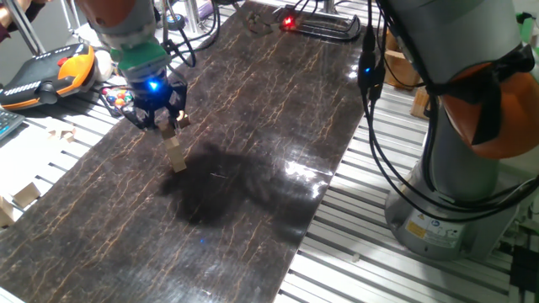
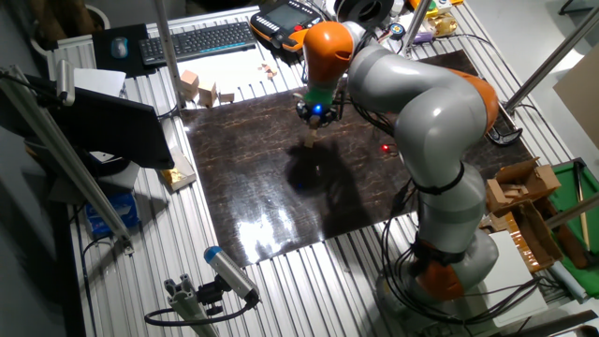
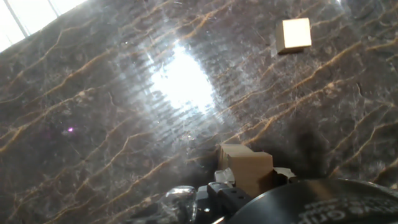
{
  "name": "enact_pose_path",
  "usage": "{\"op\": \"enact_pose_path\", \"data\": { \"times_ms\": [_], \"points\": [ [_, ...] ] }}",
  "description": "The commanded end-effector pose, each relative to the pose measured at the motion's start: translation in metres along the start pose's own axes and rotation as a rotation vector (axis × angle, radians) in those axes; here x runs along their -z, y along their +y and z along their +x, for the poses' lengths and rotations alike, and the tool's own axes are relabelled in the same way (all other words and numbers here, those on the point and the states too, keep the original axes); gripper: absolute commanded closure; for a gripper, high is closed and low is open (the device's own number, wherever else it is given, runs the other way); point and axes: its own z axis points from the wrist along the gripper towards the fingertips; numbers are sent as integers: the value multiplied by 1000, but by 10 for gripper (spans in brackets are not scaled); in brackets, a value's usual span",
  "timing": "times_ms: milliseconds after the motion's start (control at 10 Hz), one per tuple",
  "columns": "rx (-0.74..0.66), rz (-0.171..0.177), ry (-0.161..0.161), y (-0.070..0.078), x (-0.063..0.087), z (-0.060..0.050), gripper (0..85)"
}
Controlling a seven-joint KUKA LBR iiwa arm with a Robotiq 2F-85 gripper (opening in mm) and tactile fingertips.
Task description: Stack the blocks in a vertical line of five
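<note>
A short stack of small tan wooden blocks (image 1: 176,156) stands on the dark marble tabletop (image 1: 253,126) at the left. My gripper (image 1: 165,126) is right above it, shut on another block (image 1: 167,128) that sits at the top of the stack or just over it. I cannot tell whether it touches. In the hand view the held block and the stack show as stepped tan faces (image 3: 245,167) at the bottom. One loose block (image 3: 293,35) lies on the table a little way off, behind the gripper (image 1: 182,121). In the other fixed view the gripper (image 2: 316,116) hangs over the stack (image 2: 311,140).
An orange teach pendant (image 1: 50,71) and a cluster of small multicoloured balls (image 1: 120,98) lie off the table's far left corner. Larger pale wooden pieces (image 2: 198,89) sit on the aluminium rails. The arm's base (image 1: 455,194) and cables stand at the right.
</note>
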Motion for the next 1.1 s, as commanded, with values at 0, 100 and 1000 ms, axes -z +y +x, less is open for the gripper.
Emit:
{"op": "enact_pose_path", "data": {
  "times_ms": [0,100,1000],
  "points": [
    [-23,5,-3,0,-1,2,840],
    [-44,7,-4,0,-2,2,840],
    [-76,-12,-7,-3,-12,6,840]
  ]
}}
